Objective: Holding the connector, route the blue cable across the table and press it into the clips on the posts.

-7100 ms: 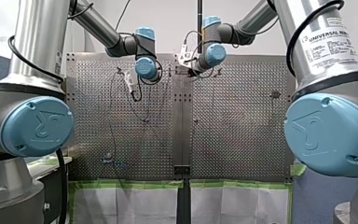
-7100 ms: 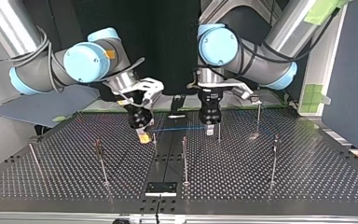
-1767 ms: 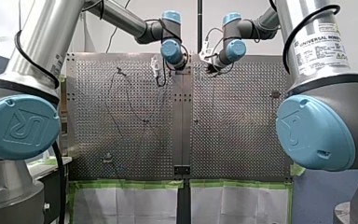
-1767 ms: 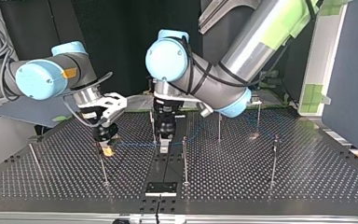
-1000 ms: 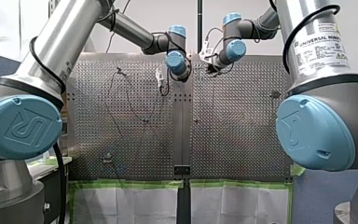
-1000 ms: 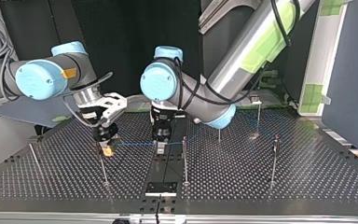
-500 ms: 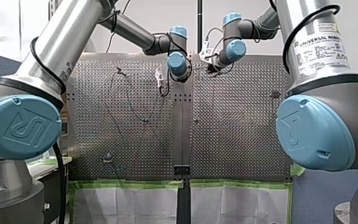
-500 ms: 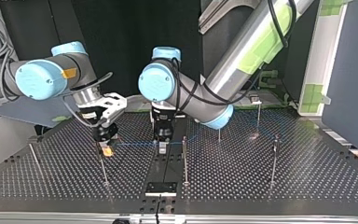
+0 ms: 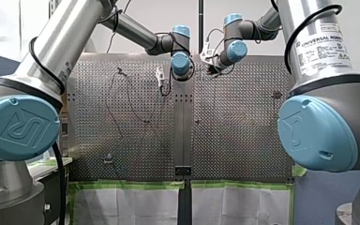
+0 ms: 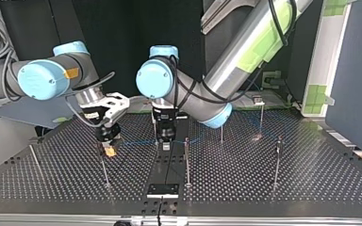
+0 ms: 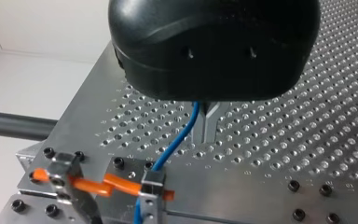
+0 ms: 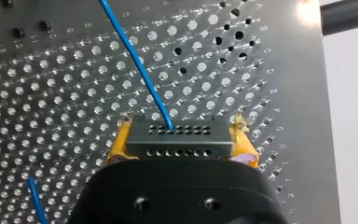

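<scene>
Right pincer clamps the connector in yellow pads; left pincer pinches the blue cable.

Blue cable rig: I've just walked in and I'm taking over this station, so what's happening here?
My right hand grips the connector, with the blue cable running out of it across the perforated table. My left hand hangs over the cable near mid-table, beside a clip on a post, which the cable reaches.

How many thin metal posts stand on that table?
6 clearly, in the top view: two posts at left, one middle, three at right; my left gripper may hide another.
</scene>
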Robot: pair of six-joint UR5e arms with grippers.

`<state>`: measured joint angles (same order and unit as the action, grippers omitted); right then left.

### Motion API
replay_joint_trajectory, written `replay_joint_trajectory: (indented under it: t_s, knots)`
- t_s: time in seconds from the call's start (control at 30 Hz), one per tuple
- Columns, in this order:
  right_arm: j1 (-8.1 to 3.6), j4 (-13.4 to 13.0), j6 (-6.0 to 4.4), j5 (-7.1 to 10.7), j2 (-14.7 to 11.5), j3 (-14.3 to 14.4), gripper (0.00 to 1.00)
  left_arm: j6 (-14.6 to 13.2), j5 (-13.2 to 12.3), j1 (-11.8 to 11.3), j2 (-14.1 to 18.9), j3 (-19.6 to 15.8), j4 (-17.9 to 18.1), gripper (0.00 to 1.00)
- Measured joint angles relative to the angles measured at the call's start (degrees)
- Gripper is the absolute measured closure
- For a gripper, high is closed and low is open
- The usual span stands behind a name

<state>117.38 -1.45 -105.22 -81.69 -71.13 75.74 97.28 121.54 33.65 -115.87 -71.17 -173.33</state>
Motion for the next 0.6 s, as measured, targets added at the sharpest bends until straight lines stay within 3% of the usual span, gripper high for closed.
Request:
replay_joint_trajectory:
  t_s: [0.33,0.6]
  knots:
    - [-0.01,-0.08,0.00,-0.14,0.10,1.48,1.00,0.68,4.89,1.66,0.06,-1.33,-1.17,1.00]
    - [-0.24,-0.51,0.02,-0.52,0.14,5.21,1.00,0.95,5.34,2.62,0.08,-5.17,1.95,1.00]
